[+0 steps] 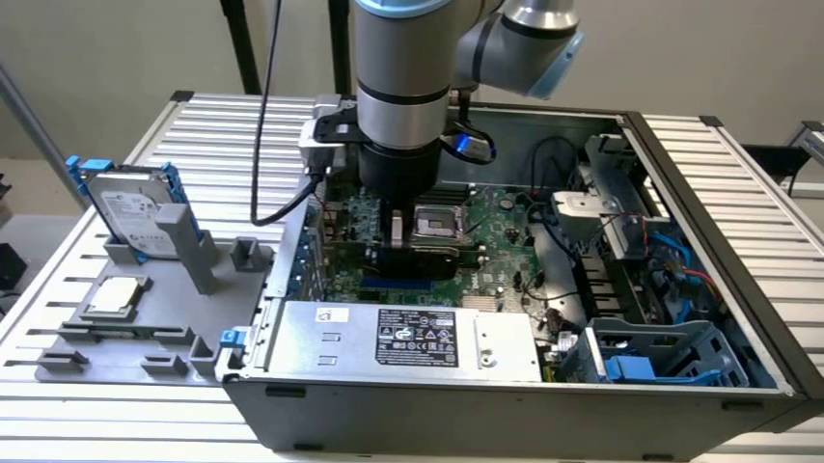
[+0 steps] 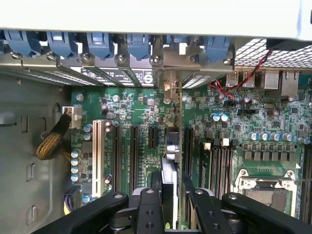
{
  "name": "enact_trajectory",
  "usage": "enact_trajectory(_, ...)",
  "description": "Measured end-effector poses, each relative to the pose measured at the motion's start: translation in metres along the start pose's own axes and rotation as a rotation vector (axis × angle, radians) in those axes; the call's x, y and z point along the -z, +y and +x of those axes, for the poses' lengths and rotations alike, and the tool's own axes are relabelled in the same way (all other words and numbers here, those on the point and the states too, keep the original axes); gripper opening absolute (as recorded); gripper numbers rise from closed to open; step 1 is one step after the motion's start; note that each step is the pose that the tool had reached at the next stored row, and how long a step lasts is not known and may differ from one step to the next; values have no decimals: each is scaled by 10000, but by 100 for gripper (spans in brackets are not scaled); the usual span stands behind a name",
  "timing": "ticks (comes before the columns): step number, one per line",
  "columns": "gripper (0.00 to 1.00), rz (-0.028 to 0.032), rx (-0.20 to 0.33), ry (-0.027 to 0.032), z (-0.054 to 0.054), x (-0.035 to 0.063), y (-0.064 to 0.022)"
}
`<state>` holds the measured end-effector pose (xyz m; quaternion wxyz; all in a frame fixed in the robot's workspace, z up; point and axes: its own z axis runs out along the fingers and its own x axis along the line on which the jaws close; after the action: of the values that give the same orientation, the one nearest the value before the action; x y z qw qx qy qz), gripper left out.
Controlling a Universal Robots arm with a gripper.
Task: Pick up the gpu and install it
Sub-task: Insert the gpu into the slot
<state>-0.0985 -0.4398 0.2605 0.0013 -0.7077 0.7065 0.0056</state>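
The gpu (image 2: 169, 146) stands on edge inside the open computer case, over the expansion slots of the green motherboard (image 2: 141, 102). Its silver end bracket (image 2: 168, 90) lies against the case's rear slot openings. My gripper (image 2: 170, 214) is shut on the card's upper edge, one black finger (image 2: 148, 209) on each side of it. In the exterior view the arm reaches straight down into the case, with the gripper (image 1: 409, 236) holding the dark gpu (image 1: 419, 260) just above the motherboard (image 1: 496, 227). Whether the card's connector sits in a slot I cannot tell.
A silver hard drive with blue rails (image 1: 135, 207) stands in a grey fixture (image 1: 129, 323) at the exterior view's left. The power supply (image 1: 399, 333) lies at the case front and a blue drive cage (image 1: 657, 357) at the right. Cables (image 2: 51, 141) lie beside the board.
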Motion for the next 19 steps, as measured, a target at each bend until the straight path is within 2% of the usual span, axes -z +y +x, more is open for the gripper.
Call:
enact_trajectory(12, 27, -11, -1, 3, 30, -31, 2)
enact_trajectory(19, 27, -9, -1, -15, 28, -33, 2)
